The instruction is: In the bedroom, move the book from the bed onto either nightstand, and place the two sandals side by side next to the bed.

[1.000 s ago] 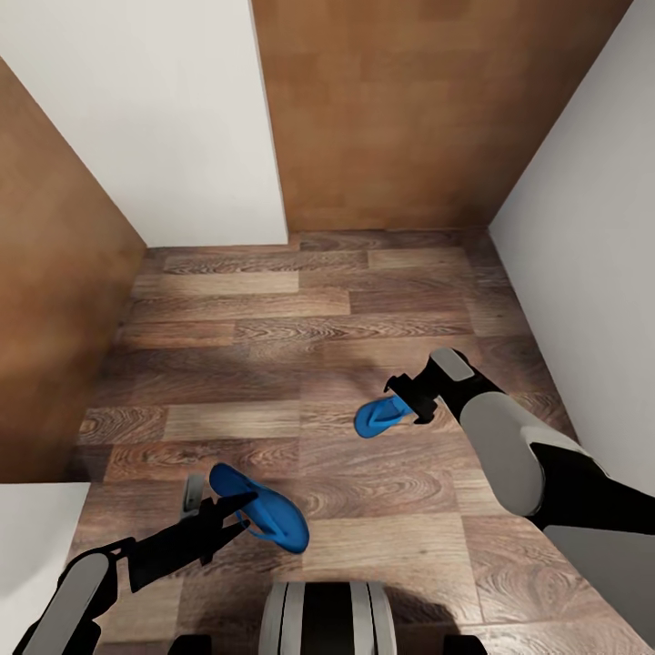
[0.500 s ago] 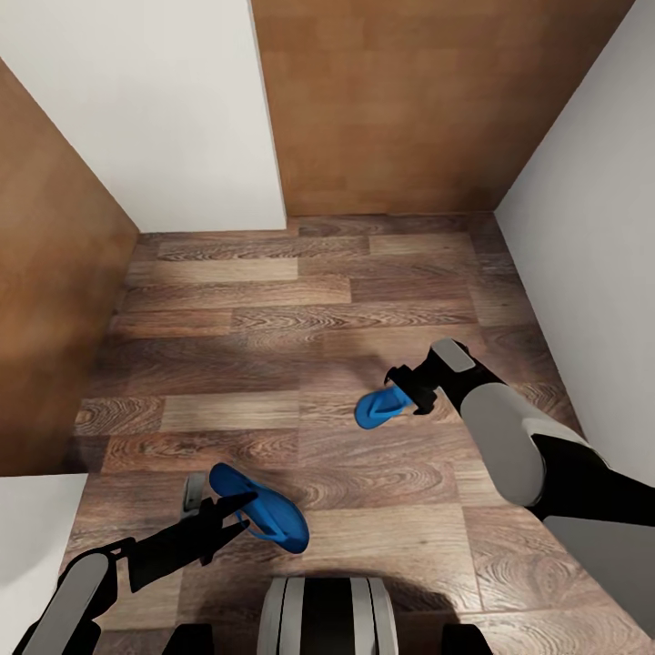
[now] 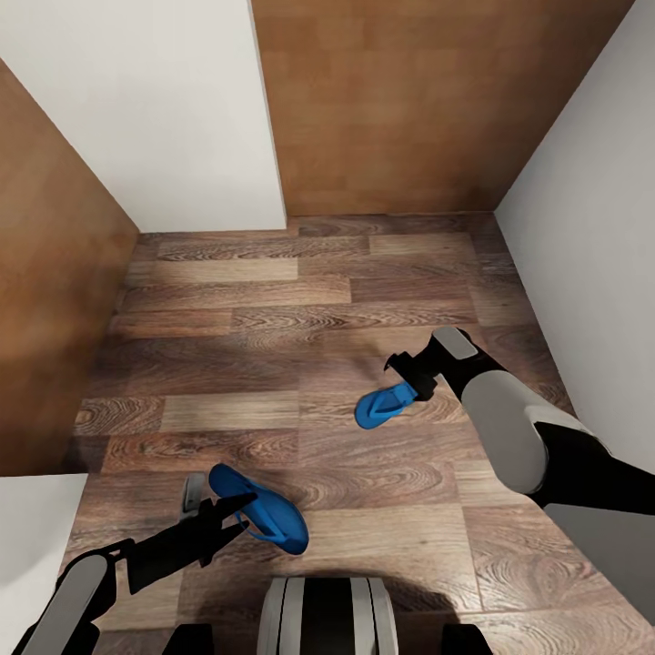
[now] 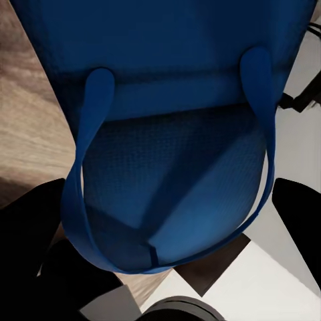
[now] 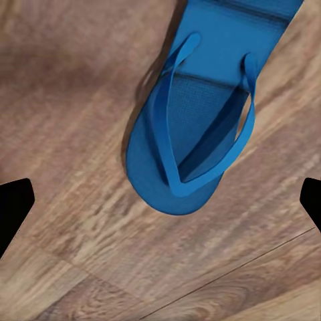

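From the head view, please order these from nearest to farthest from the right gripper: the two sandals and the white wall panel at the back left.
1. Sandal just beside the right gripper.
2. Sandal at the left gripper, lower left.
3. White wall panel, far back left.

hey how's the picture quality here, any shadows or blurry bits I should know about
Head view: even, soft light, no glare; a dim shadow band crosses the floor mid-frame, and a dark one lies by the robot's base. Left wrist view: the sandal is very close, and its strap shades the sole. Right wrist view: the other sandal is sharp, with slightly smeared floor grain.
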You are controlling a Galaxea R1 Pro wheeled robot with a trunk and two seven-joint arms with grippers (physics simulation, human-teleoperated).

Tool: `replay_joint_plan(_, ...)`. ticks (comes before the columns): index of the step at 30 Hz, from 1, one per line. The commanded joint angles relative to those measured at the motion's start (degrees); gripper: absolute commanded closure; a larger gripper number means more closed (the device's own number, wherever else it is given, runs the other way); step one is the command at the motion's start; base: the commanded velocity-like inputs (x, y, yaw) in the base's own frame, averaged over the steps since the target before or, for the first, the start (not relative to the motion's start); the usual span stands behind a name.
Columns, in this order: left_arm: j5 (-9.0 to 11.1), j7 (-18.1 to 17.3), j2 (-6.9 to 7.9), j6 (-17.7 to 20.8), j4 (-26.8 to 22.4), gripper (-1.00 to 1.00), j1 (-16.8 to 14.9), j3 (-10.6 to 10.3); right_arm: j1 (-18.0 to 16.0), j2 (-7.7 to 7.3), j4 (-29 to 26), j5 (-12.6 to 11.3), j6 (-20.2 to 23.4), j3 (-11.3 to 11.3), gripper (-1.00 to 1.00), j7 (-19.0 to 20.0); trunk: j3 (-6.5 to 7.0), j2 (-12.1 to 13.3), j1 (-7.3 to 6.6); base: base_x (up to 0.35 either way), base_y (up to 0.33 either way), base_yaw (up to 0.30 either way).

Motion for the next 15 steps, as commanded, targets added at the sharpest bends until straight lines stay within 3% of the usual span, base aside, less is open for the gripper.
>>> replay_joint_plan(1, 0.02, -0.01, 0.0, 0.25, -0.1, 1.0, 0.01, 0.06, -0.04, 0.01, -0.13, -0.51, 0.01, 0.01, -1.0, -0.53, -0.03, -0.01, -0.01, 0.0, 0.0, 0.0)
replay_joint_plan(8, 0.1, -0.03, 0.0, 0.25, -1.57, 1.0, 0.76, 0.11, -0.25, 0.02, -0.13, -0.6, -0.28, 0.01, -1.0, -0.53, -0.03, -0.01, -0.01, 0.0, 0.0, 0.0)
replay_joint_plan(15, 0.1, -0.04, 0.04, 0.25, -1.81, 1.0, 1.05, 0.15, -0.61, 0.02, -0.13, -0.61, -0.32, 0.01, -1.0, -0.53, -1.58, -0.1, 0.17, 0.0, 0.0, 0.0)
